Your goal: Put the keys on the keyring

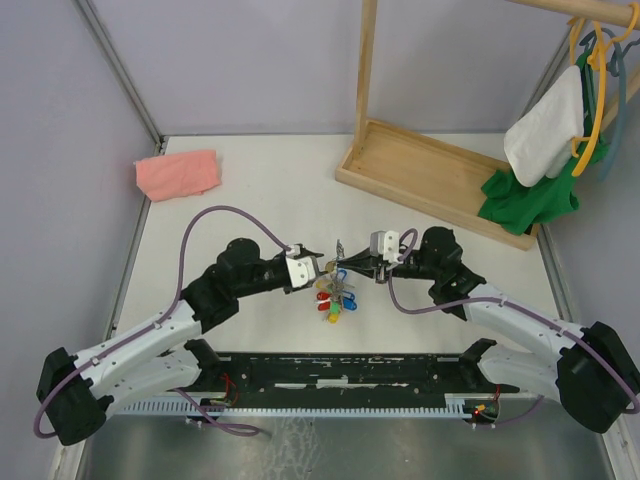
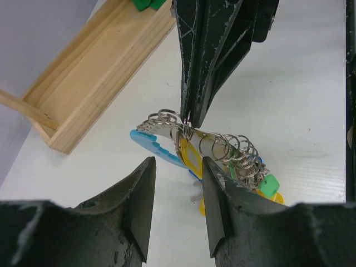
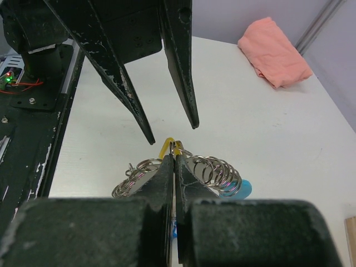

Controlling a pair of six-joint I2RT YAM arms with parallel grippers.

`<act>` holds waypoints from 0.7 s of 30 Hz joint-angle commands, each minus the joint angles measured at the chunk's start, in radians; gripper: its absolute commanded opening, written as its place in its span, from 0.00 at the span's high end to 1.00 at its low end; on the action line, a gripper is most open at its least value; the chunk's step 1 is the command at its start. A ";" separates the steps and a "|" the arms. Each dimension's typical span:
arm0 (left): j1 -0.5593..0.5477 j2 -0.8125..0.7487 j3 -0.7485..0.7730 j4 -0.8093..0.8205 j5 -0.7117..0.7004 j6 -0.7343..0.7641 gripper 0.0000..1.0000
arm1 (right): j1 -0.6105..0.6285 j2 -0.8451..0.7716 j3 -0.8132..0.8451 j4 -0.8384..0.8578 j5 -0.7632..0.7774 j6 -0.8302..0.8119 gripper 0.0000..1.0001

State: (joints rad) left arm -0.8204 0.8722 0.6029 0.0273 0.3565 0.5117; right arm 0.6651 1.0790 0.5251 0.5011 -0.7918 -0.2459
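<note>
White tabletop [image 1: 260, 200] carried both arms; the right gripper [image 3: 173, 159] pinched shut on the keyring [image 3: 214, 169], and the left gripper [image 2: 178, 164] stood partly open and empty just beside it.

- A white matte worktop [image 1: 260, 210] spans the cell.
- Plain pale lilac-grey walls [image 1: 250, 60] meet at a grey metal corner strut [image 1: 121, 70].
- A light wooden rack with a tray base [image 1: 440, 175] stands at the far right.
- A white cloth [image 1: 545, 128] and a green cloth [image 1: 530, 202] hang from the rack.
- A folded salmon-pink cloth [image 1: 178, 174] lies at the far left.
</note>
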 commanded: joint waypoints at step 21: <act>0.051 0.104 -0.010 0.219 0.195 -0.060 0.75 | -0.005 0.011 -0.032 0.403 0.004 0.190 0.99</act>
State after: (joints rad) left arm -0.7753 0.9688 0.5877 0.1963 0.5243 0.4686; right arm 0.6640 1.0939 0.4889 0.6994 -0.7834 -0.1242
